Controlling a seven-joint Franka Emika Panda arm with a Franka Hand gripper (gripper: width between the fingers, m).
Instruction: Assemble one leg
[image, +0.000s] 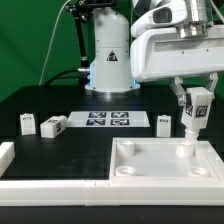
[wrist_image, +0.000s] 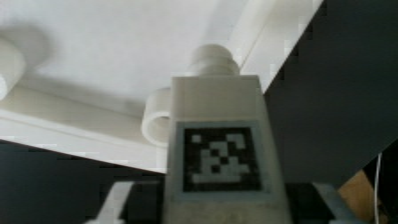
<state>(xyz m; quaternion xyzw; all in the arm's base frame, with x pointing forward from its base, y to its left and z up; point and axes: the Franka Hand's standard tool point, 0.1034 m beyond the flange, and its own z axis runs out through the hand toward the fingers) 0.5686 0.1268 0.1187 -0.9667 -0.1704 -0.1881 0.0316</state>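
My gripper is shut on a leg, a small white block with a black-and-white tag, and holds it upright. The leg's lower end is in the air above the right side of the large white square plate, clear of the far right corner socket. In the wrist view the leg fills the middle between my fingers, with its round peg pointing at the plate's corner. Three more legs lie on the black table: two at the exterior view's left and one behind the plate.
The marker board lies flat at the back middle, in front of the robot base. A white L-shaped rail runs along the front and left edge of the table.
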